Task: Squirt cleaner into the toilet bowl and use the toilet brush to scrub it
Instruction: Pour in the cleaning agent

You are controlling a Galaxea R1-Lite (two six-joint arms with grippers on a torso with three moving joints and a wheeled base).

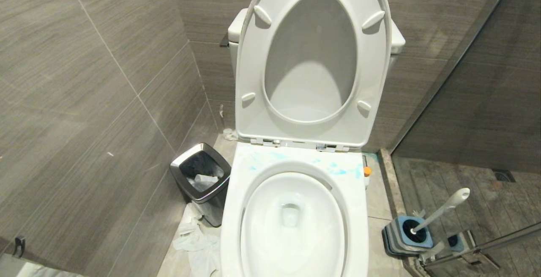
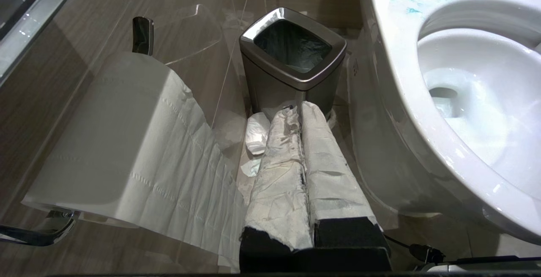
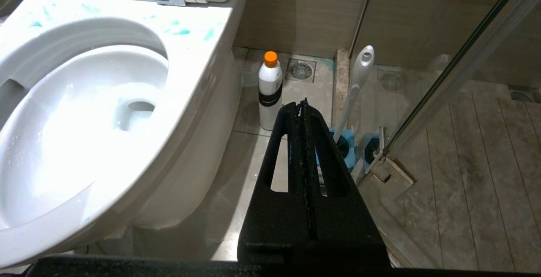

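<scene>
The white toilet bowl (image 1: 236,209) stands open in the middle, seat and lid raised, with blue smears on its back rim (image 3: 181,31). The cleaner (image 3: 269,91), a white bottle with an orange cap (image 1: 367,170), stands upright on the floor right of the bowl. The toilet brush (image 1: 441,209) leans with its head in a blue-and-grey holder (image 1: 408,234) by the glass door. Neither arm shows in the head view. My left gripper (image 2: 301,107), its fingers wrapped in white paper, is shut and empty left of the bowl. My right gripper (image 3: 301,104) is shut and empty, low and short of the bottle and brush.
A steel-rimmed trash bin (image 1: 203,179) stands left of the toilet, crumpled paper (image 1: 194,234) on the floor beside it. A toilet paper roll (image 2: 127,141) hangs on the left wall. A glass shower door (image 3: 444,78) and raised threshold (image 1: 391,184) bound the right side.
</scene>
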